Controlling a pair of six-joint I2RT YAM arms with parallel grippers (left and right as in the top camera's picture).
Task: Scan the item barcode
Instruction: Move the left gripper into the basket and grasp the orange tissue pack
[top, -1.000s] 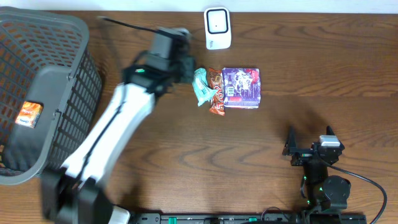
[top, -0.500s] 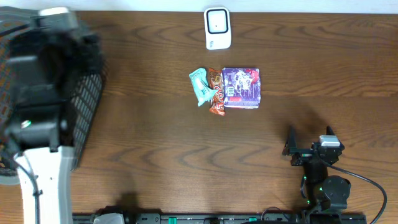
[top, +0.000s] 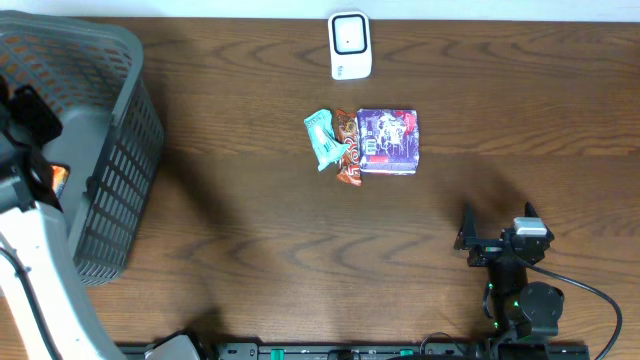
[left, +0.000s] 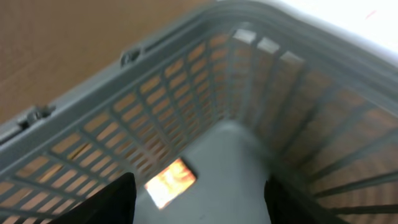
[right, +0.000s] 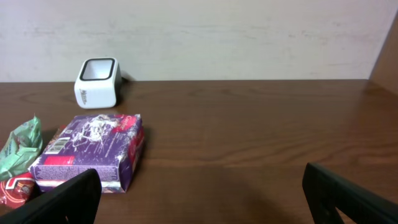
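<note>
We judge the job part done: an orange packet (left: 171, 182) lies flat on the floor of the grey basket (left: 186, 74), straight below the left claw (left: 199, 186). Its fingers (left: 118, 202) stand well apart with nothing between them, so that piece looks still to be picked up and scanned. The rest lies out on the worktop (top: 300, 260), well off to that claw's right: a purple box (top: 388, 140), a red wrapper (top: 346, 160) touching its left side and a teal packet (top: 320, 138) touching the wrapper. All three lie in a row near the white scanner (top: 350, 45), on the robot's side of it. For the right claw (right: 202, 186), likewise spread wide and empty, the box sits ahead and to the left, with the scanner farther ahead beyond it. As we read it, what is left is to fetch the orange packet, show its barcode to the scanner and carry it to the worktop. Much is hard to make out. The left wrist view is blurred and shows only the finger ends at its bottom edge. From overhead the left arm (top: 30, 260) is cut off at the frame's left edge and hides part of the orange packet, whose print we cannot read. A pale label (right: 59, 146) on the box's top may be its barcode, but where the codes sit on the two wrappers we cannot tell.
</note>
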